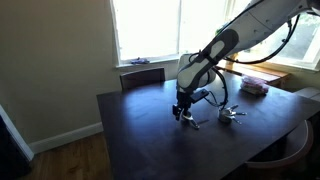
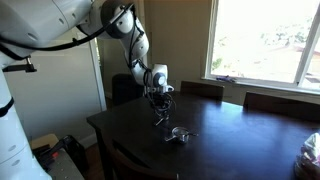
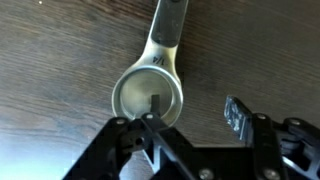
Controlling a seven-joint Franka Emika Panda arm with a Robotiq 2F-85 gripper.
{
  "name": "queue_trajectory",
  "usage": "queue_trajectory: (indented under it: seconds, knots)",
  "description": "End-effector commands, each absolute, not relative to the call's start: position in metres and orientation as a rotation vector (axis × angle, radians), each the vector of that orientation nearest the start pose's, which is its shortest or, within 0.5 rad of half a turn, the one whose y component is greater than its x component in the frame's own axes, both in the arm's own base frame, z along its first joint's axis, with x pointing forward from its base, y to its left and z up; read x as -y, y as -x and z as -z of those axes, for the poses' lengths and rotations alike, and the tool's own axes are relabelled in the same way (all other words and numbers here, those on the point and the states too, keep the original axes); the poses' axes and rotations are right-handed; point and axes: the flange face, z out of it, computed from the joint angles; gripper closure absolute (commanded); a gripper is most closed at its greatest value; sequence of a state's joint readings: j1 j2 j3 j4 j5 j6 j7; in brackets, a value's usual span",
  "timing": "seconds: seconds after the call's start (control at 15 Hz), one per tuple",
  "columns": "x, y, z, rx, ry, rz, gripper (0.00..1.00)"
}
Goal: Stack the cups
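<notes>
Nearest, the gripper [image 3: 195, 110] is partly open, clasping nothing. One fingertip [image 3: 155, 103] dips into the bowl of a cup [image 3: 135, 85], which holds nothing else; the other stands outside its right rim. The handle [image 3: 168, 25] points away across the table [image 3: 50, 50]. Farther right in an exterior view, the other cups [image 1: 228, 115] sit close together, too small to tell if nested.

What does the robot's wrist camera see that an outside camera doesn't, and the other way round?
Only the wrist view: the round shiny silver metal measuring cup close up, its straight handle, and one dark finger over its bowl, the jaws apart.
Only an exterior view: the long white robot arm, another small silver metal cup further along, the pinkish lumpy bag, a wooden chair and the bright window.
Both: the black gripper low over the dark wooden table.
</notes>
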State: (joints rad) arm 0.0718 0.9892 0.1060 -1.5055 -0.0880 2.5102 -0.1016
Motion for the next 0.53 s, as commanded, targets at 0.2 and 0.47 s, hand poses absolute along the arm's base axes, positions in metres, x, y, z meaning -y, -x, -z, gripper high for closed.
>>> queue_trajectory:
  seconds: [0.2, 0.47]
  knots:
    - [-0.105, -0.703, -0.069, 0.443, 3.056, -0.009, 0.12]
    - [-0.101, -0.704, -0.060, 0.428, 3.064, -0.023, 0.34]
